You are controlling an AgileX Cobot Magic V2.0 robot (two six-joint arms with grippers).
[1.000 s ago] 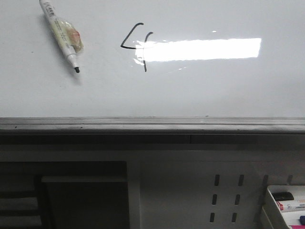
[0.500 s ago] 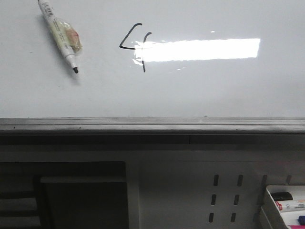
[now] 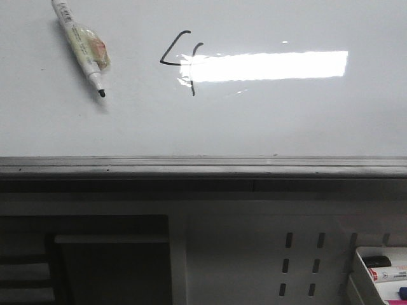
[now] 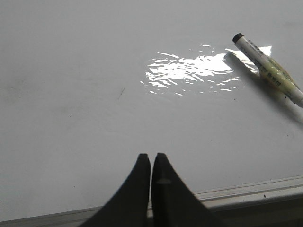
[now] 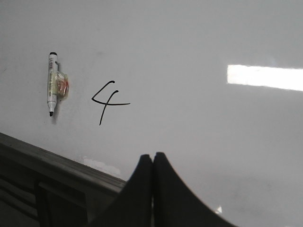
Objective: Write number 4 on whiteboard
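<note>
1. A marker (image 3: pixel 81 47) lies at the far left of the whiteboard (image 3: pixel 267 121), slanted, uncapped, its black tip pointing down toward the ledge (image 3: pixel 203 166); a band of clear tape with an orange patch wraps its middle; nothing grips it.
2. Just right of the marker, apart from it, stands the number 4 (image 3: pixel 180 60): an angular hook and a short vertical stroke in thin black line; in the front view a bright rectangular reflection (image 3: pixel 267 65) overlaps its right side, while the right wrist view shows the whole figure clear of glare.
3. At the lower right, below the ledge, a white tray (image 3: pixel 381 273) holds more markers; only its corner shows.
4. The left gripper (image 4: pixel 151 157) has its two dark fingers pressed together with nothing between them, near the board's lower edge; the right gripper (image 5: pixel 152 156) is likewise closed on nothing, hanging over bare board right of the 4.
</note>
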